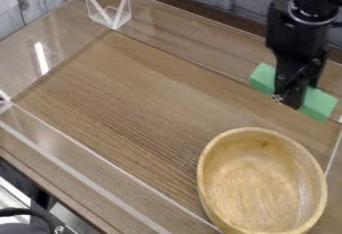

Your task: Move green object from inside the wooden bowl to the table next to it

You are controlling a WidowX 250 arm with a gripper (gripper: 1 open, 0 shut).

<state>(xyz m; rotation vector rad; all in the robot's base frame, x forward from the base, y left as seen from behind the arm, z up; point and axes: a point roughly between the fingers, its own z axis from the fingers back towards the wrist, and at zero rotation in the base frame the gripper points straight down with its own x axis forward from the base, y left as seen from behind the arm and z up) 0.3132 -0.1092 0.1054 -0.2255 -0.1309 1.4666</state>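
The wooden bowl sits at the front right of the table, and nothing lies in it. Behind it, near the right wall, my black gripper points down, shut on the green object. The mint-green bar sticks out on both sides of the fingers, its left end at the back and its right end nearer the front. It is outside the bowl, low over the table. I cannot tell whether it touches the wood.
Low clear plastic walls border the tabletop. A small clear triangular stand is at the back left corner. The right wall runs close beside the gripper.
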